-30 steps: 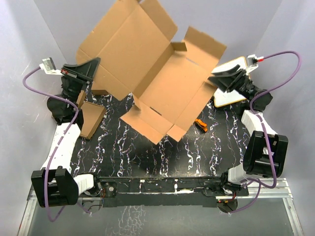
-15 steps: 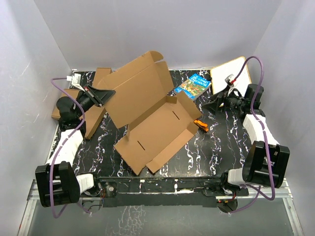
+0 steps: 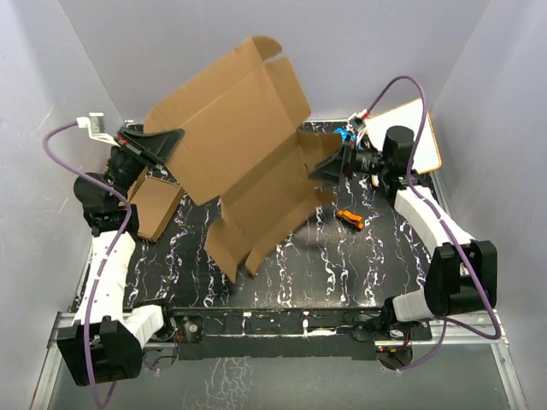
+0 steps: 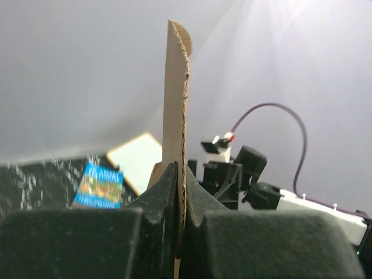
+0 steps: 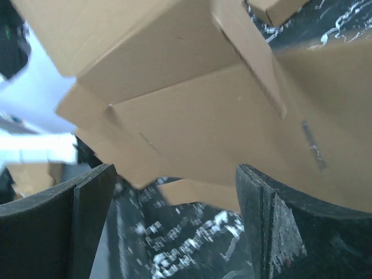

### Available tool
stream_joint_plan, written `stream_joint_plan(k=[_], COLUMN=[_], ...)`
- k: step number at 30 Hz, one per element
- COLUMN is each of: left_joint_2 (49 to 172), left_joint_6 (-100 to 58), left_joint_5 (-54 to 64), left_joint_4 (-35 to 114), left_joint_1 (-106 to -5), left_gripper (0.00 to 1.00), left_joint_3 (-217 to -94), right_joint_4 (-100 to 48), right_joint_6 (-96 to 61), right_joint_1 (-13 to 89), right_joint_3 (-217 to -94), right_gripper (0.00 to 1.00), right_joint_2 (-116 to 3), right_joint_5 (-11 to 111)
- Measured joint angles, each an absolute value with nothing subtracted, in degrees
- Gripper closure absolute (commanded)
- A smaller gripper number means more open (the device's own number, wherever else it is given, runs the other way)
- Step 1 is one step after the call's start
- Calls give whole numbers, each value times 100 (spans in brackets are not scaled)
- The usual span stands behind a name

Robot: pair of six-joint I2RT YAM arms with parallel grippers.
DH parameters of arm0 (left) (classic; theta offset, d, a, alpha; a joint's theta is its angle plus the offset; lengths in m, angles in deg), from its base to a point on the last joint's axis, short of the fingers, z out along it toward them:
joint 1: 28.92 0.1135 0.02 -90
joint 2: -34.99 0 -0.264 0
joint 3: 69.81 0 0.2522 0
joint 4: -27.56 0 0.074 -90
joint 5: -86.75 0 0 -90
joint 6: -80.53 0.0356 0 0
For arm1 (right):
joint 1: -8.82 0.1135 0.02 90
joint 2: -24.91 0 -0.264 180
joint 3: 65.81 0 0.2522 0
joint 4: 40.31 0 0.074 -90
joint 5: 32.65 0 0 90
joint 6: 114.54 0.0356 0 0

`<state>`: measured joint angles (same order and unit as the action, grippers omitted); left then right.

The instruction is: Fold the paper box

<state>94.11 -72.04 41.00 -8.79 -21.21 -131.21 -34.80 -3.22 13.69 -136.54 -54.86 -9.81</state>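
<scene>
Mailer blank, i.e. the paper box (image 3: 244, 162), hangs tilted above the table (image 3: 342, 273), back-left of centre, with its lower flaps down near the marbled top (contact unclear). Its left edge is pinched tight in the left tool (image 3: 173, 137), seen edge-on in the wrist view, likely to prop the panel up so the flaps can be creased. Just beside the sheet's right flap, the right tool (image 3: 323, 166) is spread wide and empty, probably lining up to push or grab it. An orange item (image 3: 350, 219) lies apart, to the right.
</scene>
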Motion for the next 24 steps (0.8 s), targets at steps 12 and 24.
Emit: stream_joint_plan(k=[12,24], left_joint_2=[9273,9607], left_joint_6=[-7831,-7506], left_joint_5=[2784,1840], left_joint_4=[-1381,-1244], left_joint_1=[-2202,-3710], left_gripper=[100,100], left_joint_3=[-13726,-13700], right_joint_4=[-5613,-6638], right_joint_6=[3750,4510], right_joint_1=[2647,2988], right_joint_3=[-14998,-15435], right_gripper=[5,6], right_joint_2=[-6692,-7193], right_joint_5=[455,958])
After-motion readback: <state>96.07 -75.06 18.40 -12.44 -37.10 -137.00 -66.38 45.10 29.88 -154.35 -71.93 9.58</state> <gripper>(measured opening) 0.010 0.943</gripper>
